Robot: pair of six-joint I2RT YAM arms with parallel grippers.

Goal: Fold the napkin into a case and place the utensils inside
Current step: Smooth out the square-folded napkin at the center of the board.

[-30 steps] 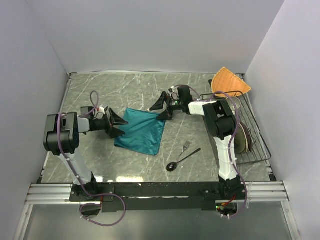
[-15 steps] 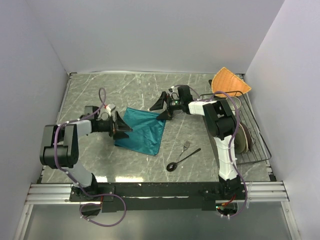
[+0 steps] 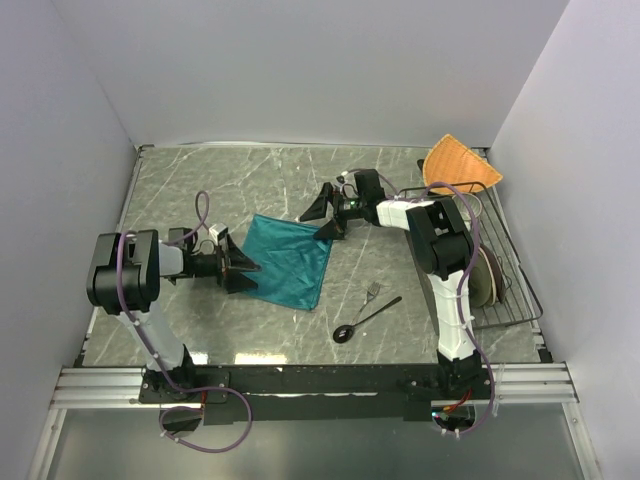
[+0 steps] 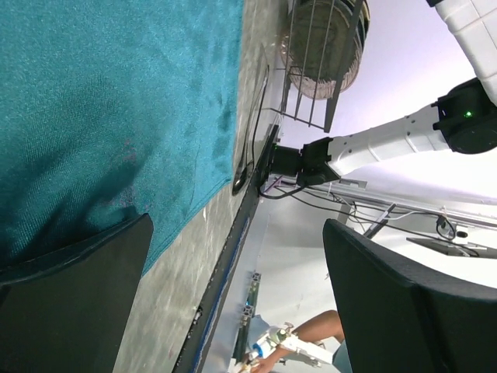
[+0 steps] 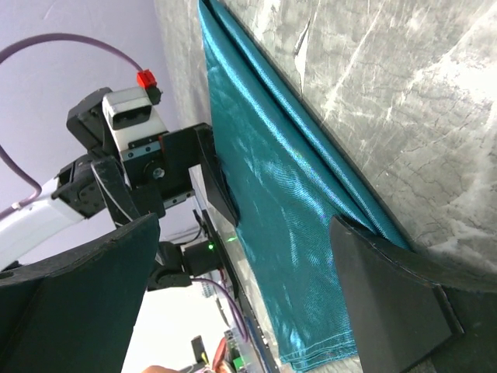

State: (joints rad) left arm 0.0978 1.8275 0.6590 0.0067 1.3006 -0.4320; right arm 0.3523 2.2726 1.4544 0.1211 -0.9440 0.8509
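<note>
Top external view, read from the near edge outward. The dark spoon (image 3: 368, 318) is laid on the marbled table (image 3: 250, 180) nearest the arm bases, its round black bowl pointing toward the near edge. The small silver fork (image 3: 373, 291) is set just beyond it, beside the spoon's handle. Both utensils are left bare on the table, to the right of the napkin and apart from it.

The teal napkin (image 3: 290, 260) is spread flat near the table's middle. In the right wrist view a doubled layer is seen along one of its edges.

The left gripper (image 3: 245, 270) is held low at the napkin's left edge with its jaws spread wide. One finger is seen over the cloth's border in the left wrist view, and nothing is clamped. The right gripper (image 3: 318, 220) is placed at the napkin's far right corner, jaws likewise spread wide and nothing gripped. Whether its finger touches the cloth cannot be told.

On the right a wire rack (image 3: 510, 310) with upright plates (image 3: 487, 275) is shown. An orange cloth (image 3: 458, 163) is draped at the rack's far end.
</note>
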